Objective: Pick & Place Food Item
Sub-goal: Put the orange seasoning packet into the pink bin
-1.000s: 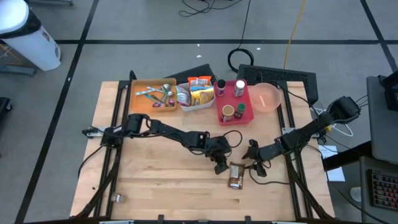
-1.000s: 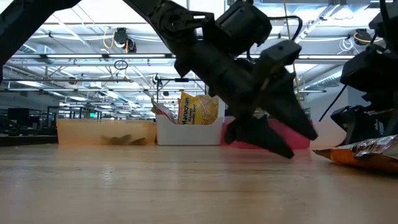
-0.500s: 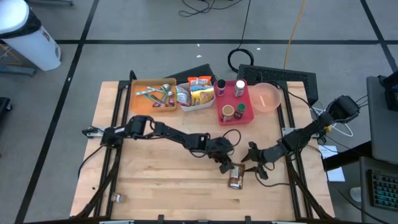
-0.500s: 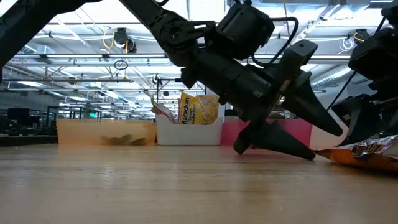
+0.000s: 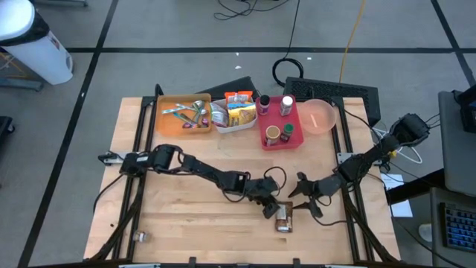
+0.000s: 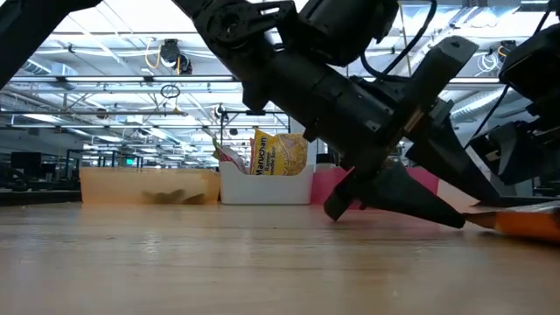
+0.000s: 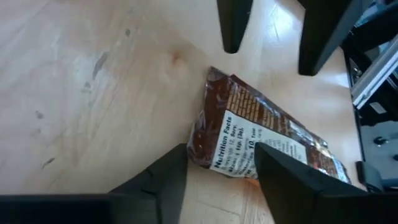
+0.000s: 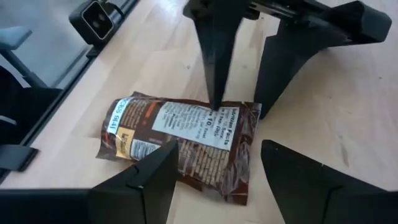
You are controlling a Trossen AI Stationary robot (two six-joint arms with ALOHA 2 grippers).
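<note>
Snack packet [image 5: 282, 219] lies flat on the table's near middle, long axis running front to back: left gripper [image 5: 271, 209] straddles its end with fingers spread and holding nothing, nearer than the open, empty right gripper [image 5: 298, 195] just beyond.

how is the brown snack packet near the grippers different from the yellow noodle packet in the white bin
The brown snack packet lies flat on the bare table; the yellow noodle packet stands upright in the white bin. The brown one shows its nutrition label face up, the yellow one its printed front. The brown one sits alone between the left gripper and right gripper; the yellow one is packed among other packets. Both are sealed food packets.
</note>
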